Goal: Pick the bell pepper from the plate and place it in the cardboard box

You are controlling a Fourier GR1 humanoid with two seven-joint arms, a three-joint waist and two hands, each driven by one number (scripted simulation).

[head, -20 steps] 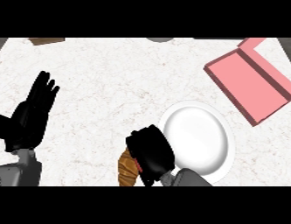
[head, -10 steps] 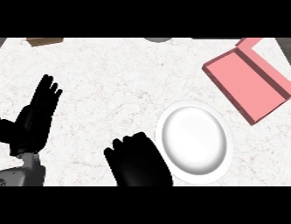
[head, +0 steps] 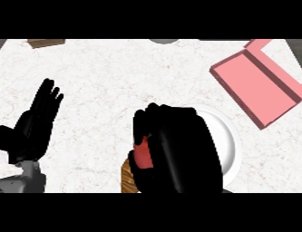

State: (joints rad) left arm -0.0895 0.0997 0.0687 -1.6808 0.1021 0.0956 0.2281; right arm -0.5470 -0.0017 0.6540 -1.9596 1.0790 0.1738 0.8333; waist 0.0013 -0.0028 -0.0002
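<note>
A: Item one, largest: the surface (head: 113, 77), white with faint reddish veining, filling the view. A grey strip runs along its far left edge and another at the far right corner. No writing, brand or label can be read on anything.

B: Item two?

A: The cardboard box (head: 264, 81), pink, lying open at the upper right, one flap spread toward the plate, its far corner cut by the view's edge.

B: Item three?

A: The right hand (head: 180, 149), black, at lower centre, its back toward the view, fingers curled over the left rim of the plate (head: 228, 140). The plate is white and round, and much of it is hidden by the hand.

B: And the bell pepper?

A: The bell pepper (head: 143, 155), red, shows only as a sliver under the hand's left side, by the plate's left edge; the hand is clasped around it. Just below sits a brown, ridged object (head: 127, 176), mostly hidden.

B: Item four?

A: The left hand (head: 36, 124), at the left edge, flat with fingers straight and pointing up, resting, holding nothing.

B: Smallest?

A: A brown block (head: 46, 43) at the top left edge, and a grey rounded thing (head: 161, 41) at the top centre, both cut off.
</note>
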